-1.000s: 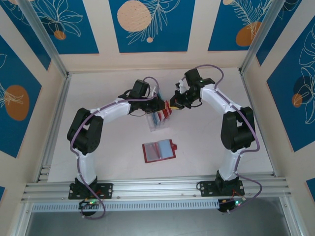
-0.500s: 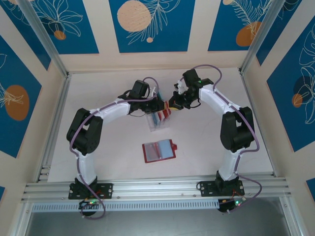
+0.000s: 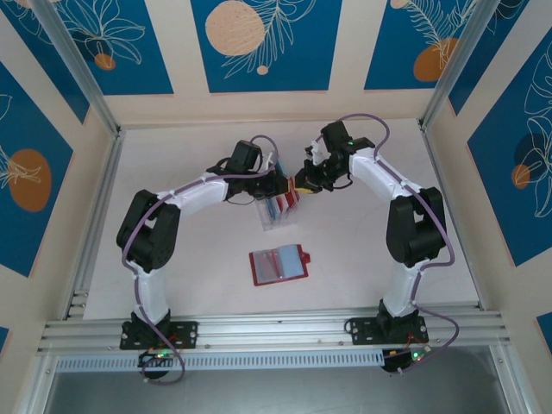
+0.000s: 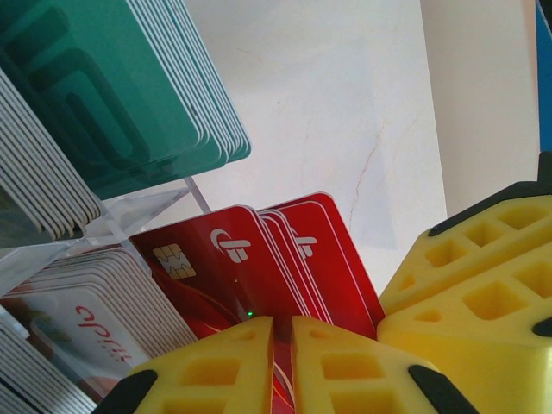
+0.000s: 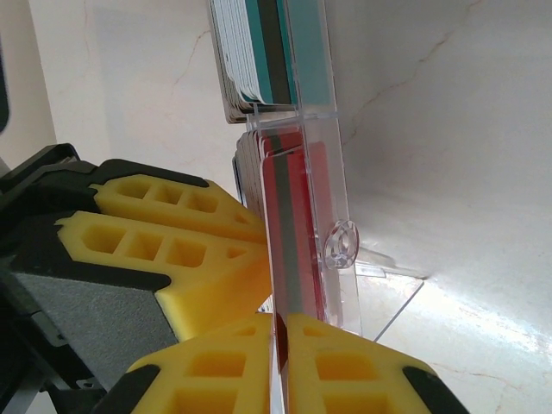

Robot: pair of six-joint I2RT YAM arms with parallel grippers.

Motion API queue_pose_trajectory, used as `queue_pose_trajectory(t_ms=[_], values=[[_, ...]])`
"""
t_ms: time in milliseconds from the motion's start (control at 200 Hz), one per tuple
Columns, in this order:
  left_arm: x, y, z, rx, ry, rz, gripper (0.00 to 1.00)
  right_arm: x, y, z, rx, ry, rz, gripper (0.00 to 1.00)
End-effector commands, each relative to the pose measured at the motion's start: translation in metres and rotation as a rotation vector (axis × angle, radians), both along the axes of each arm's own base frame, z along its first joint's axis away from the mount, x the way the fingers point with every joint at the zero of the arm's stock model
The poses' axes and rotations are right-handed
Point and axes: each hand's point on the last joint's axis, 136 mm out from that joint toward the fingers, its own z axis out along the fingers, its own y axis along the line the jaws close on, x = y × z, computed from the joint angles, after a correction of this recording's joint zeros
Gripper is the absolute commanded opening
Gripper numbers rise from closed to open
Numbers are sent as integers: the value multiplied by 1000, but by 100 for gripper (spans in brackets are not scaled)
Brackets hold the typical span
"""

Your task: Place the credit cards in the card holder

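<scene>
The credit cards [image 3: 282,205] are standing on edge in a clear slotted rack [image 3: 274,217] just above the middle of the top view. In the left wrist view they are showing as a teal stack [image 4: 112,103] at the upper left, red cards [image 4: 259,259] at the centre and pale cards [image 4: 86,319] at the lower left, with clear rack walls between the stacks.

The card holder [image 3: 278,266] is lying open on the white table [image 3: 172,172], below the rack in the top view and apart from it, with neither gripper touching it.

The right gripper [image 5: 280,323] is straddling the edge of a red card [image 5: 280,332] with its slightly open yellow fingers [image 5: 345,371] at the bottom centre of the right wrist view, while the card is sitting in the rack's red stack.

The left gripper [image 4: 282,332] is pointing at the same red stack from the bottom of the left wrist view. Its fingers [image 4: 216,371] are pressing almost together, with a sliver of red showing in the slit; whether a card is being held there cannot be told.

In the top view the two grippers are meeting at the upper right end of the rack, the left arm [image 3: 198,191] reaching in from the left and the right arm [image 3: 379,177] from the right.
</scene>
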Motion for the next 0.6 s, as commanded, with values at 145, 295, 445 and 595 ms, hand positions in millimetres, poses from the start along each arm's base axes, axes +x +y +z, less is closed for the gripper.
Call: queue_pose_trajectory(t_ms=[145,295,445,595], values=[[-12,9,-30,76,51,-2,13,-14,13,33,111,1,39,7],[-12,10,-32,79,56,-2,13,-15,14,33,118,5,42,7],[-12,10,-32,79,56,-3,13,-15,15,34,126,6,45,15],[-12,10,-33,80,56,-2,13,-15,14,36,140,10,44,18]])
